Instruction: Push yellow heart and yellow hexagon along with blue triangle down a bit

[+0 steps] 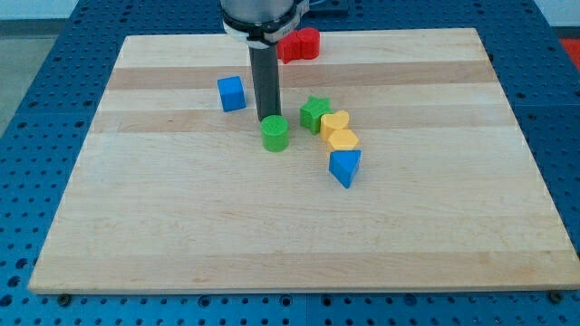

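Tip (269, 119) stood just above the green cylinder (275, 134), left of the green star (314, 113); the rod had no fingers to judge. Pushing well meant rounding the star to get above the yellow heart (335, 121), then driving straight down so heart, yellow hexagon (343, 139) and blue triangle (344, 167) moved as one column.

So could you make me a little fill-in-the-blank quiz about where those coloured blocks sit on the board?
1. The yellow heart touches the yellow hexagon, and just below them sits the ____ triangle.
2. My tip is right above the green ____.
3. The green star lies to the view's ____ of the yellow heart.
4. The ____ block sits at the board's top edge.

Missing words: blue; cylinder; left; red
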Robot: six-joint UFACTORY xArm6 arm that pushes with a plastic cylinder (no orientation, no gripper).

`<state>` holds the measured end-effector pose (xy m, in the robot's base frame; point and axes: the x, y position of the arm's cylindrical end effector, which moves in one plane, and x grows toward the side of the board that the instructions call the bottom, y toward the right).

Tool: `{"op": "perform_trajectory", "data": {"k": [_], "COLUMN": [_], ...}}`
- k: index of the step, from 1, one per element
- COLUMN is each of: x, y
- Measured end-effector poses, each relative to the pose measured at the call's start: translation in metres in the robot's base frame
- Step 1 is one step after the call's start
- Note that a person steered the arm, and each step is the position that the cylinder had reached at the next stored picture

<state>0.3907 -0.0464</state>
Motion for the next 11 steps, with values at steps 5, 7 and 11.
{"op": "perform_trajectory", "data": {"k": [5, 7, 11], "x": [-0.006, -0.006, 0.028], "y": [0.104, 0.156, 0.113]}}
